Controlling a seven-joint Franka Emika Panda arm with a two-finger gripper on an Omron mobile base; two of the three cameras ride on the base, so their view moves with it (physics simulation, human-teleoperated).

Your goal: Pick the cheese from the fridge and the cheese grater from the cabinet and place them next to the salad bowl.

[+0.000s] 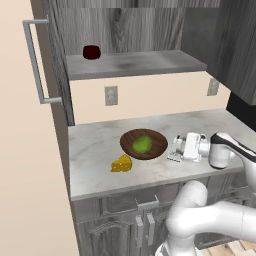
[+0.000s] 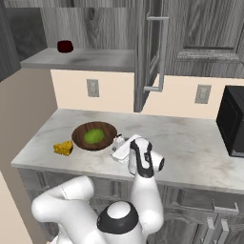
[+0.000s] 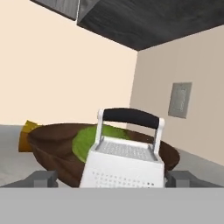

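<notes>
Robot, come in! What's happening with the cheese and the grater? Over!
Gripper around cheese grater, low beside salad bowl. Cheese already on counter by bowl. Nothing in the way.

Salad bowl: shallow, round, dark brown wood, upright on the marble counter, holding a green lettuce ball.

Cheese: small yellow-orange wedge with holes, on the counter just beside the bowl's front-left rim.

Grater: silver-white, tapered, dark top handle, on the counter just right of the bowl.

Cabinet: dark grey wood-grain, above the bowl, door open, grey shelf exposed.
</notes>
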